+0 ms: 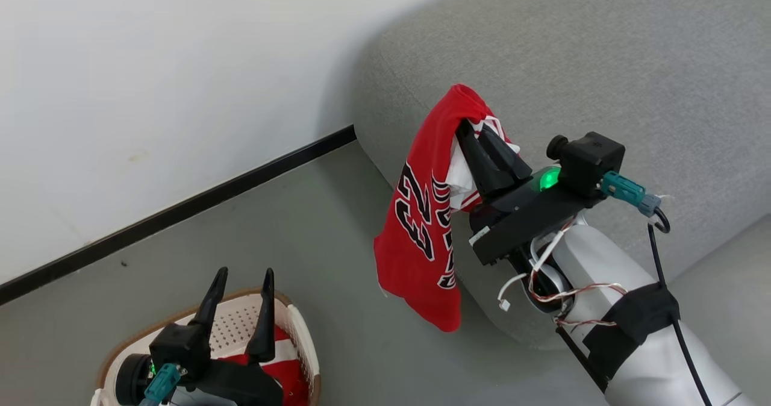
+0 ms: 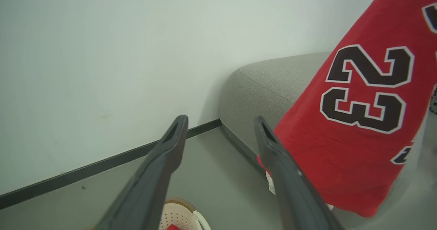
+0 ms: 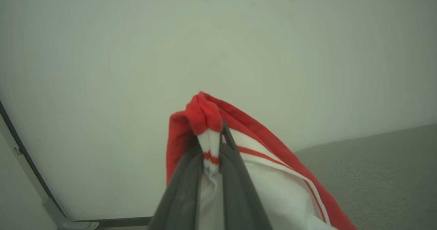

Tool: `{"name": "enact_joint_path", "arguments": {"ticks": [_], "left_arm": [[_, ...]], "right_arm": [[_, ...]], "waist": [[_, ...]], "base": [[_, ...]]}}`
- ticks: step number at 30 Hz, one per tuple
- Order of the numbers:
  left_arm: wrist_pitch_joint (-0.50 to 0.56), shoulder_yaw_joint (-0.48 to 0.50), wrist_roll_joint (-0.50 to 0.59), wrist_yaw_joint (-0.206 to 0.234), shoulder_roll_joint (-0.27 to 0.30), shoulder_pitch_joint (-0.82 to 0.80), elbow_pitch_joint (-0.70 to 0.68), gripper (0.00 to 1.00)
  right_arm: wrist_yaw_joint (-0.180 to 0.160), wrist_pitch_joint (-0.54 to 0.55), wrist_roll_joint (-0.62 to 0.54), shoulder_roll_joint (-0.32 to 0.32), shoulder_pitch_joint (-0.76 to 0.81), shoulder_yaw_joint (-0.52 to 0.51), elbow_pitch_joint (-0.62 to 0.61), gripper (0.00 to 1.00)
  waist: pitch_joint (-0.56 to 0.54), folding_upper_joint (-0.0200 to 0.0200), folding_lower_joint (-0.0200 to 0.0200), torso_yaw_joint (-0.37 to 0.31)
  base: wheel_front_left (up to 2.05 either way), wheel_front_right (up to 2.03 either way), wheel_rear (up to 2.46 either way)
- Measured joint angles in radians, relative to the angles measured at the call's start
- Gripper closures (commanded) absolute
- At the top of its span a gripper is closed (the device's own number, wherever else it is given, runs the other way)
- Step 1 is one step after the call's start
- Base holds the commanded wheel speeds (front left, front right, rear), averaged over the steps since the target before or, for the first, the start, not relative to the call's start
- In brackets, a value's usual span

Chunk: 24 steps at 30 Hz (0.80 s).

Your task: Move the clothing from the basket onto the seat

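The right tool [image 1: 468, 132] grips the bright red "23" jersey [image 1: 415, 237] by the light-grey fabric sofa [image 1: 602, 62]; the left tool [image 1: 245, 276] stands open.

Open floor [image 1: 289, 243] left of the sofa [image 1: 602, 62]; blocked by wall [image 1: 150, 62] behind, by hanging jersey [image 1: 415, 255] at the sofa's rounded end.

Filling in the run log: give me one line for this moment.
right gripper: shut on jersey, hanging beside sofa, not yet laid down | left gripper: open over basket | red garment: in basket
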Motion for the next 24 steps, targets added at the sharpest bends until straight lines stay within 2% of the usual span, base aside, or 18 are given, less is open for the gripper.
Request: {"name": "enact_joint_path", "arguments": {"ticks": [11, 24], "left_arm": [[0.0, -0.04, 0.0, -0.001, -0.004, -0.019, -0.007, 0.0], [0.0, -0.098, -0.001, -0.009, -0.006, -0.072, 0.005, 0.0]], "right_arm": [[0.0, 0.0, -0.035, -0.002, 0.003, -0.041, -0.014, 1.0], [0.0, 0.0, -0.064, -0.009, 0.039, -0.108, -0.067, 1.0]], "waist": [[0.008, 0.0, 0.0, -0.07], [0.036, 0.0, 0.0001, -0.094]], "base": [[0.0, 0.0, 0.0], [0.0, 0.0, 0.0]]}}
